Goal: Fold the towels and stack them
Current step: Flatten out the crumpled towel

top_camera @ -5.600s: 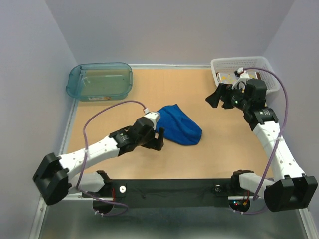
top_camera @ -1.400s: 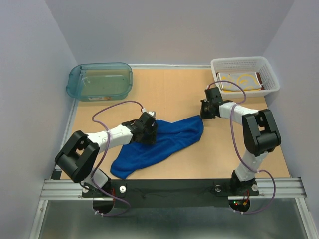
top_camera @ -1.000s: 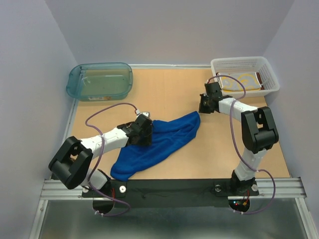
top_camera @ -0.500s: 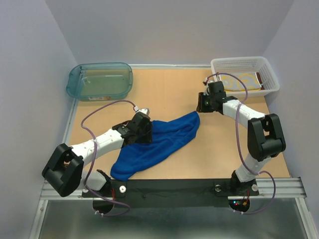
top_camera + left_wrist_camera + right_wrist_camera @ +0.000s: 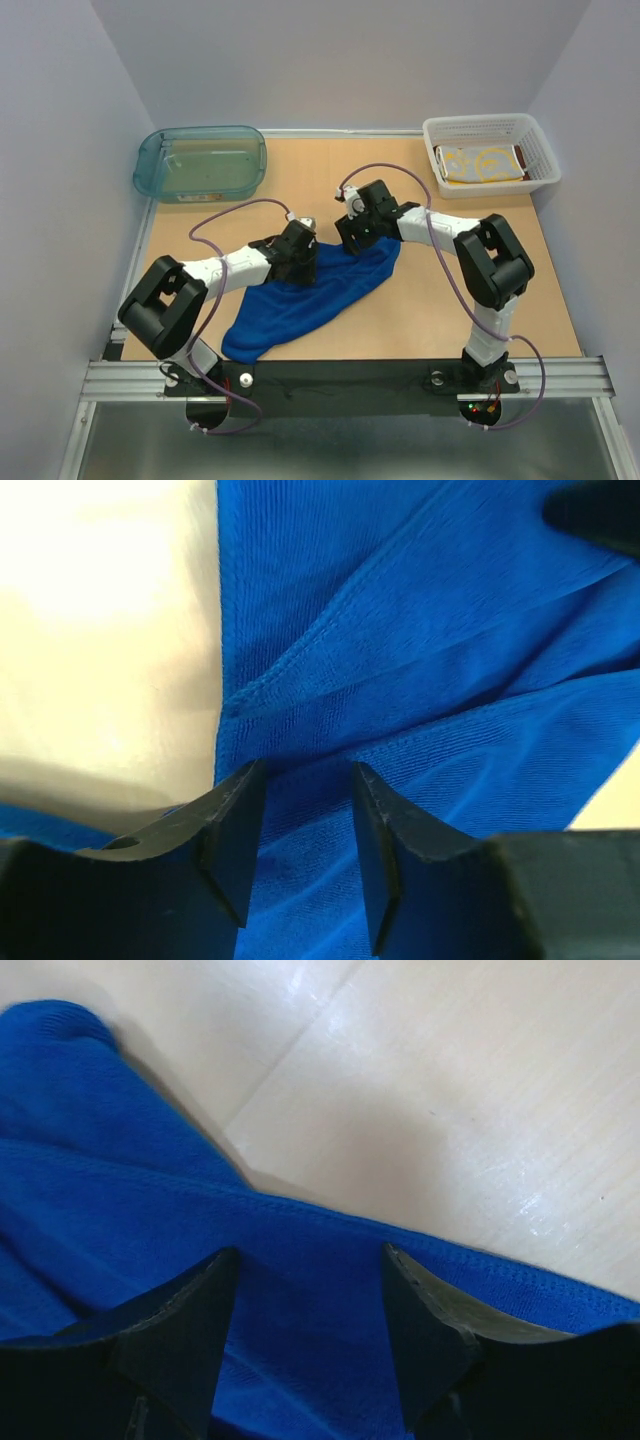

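Observation:
The bright blue towel (image 5: 310, 300) lies crumpled in a long diagonal strip across the table's middle. My left gripper (image 5: 300, 266) is down on its upper left edge. In the left wrist view its jaws (image 5: 305, 772) stand apart with flat blue cloth (image 5: 420, 610) between them. My right gripper (image 5: 350, 234) is at the towel's upper edge, close to the left one. Its jaws (image 5: 310, 1255) are open over the hem of the blue cloth (image 5: 120, 1190). The yellow patterned towel (image 5: 478, 160) and the rust-brown towel (image 5: 521, 157) lie in the white basket (image 5: 485, 121).
A teal tub (image 5: 200, 131) stands at the back left. The white basket sits in the back right corner. Bare tan tabletop (image 5: 330, 180) shows behind the grippers and to the right of the towel. A black rail runs along the near edge.
My right gripper has swung left from near the basket onto the blue towel's upper edge. The left gripper has stayed on the towel, which has hardly shifted over the last second.

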`<action>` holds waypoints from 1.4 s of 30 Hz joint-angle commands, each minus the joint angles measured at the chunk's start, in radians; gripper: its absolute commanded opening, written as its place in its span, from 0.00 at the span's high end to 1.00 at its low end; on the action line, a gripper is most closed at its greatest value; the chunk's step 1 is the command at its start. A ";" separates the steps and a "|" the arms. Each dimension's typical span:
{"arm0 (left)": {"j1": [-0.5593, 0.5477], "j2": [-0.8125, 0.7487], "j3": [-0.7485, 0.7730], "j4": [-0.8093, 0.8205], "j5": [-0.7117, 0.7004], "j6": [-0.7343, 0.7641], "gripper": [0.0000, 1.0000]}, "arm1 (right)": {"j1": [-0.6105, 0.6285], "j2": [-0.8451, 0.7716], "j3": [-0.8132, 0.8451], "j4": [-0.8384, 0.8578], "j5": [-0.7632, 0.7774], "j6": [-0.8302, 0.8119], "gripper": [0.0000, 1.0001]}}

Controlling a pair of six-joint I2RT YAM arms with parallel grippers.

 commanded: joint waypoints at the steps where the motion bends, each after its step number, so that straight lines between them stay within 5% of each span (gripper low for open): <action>1: 0.001 0.025 0.023 0.009 0.058 0.022 0.51 | -0.005 0.043 0.049 0.021 0.087 -0.020 0.37; 14: 0.001 0.011 -0.076 -0.069 0.078 0.011 0.54 | -0.270 0.152 0.107 0.021 -0.047 0.253 0.39; 22: 0.000 -0.104 -0.111 -0.149 0.075 -0.047 0.55 | -0.318 0.133 0.173 0.021 -0.032 0.324 0.36; 31: 0.004 -0.253 0.025 -0.178 0.031 -0.077 0.31 | -0.317 -0.111 0.052 0.009 0.157 0.362 0.32; 35: 0.061 -0.152 0.159 -0.166 -0.017 0.017 0.26 | -0.323 -0.186 -0.035 -0.044 0.330 0.391 0.34; 42: 0.113 0.098 0.410 -0.115 -0.095 0.205 0.03 | -0.358 -0.189 -0.089 -0.075 0.387 0.427 0.36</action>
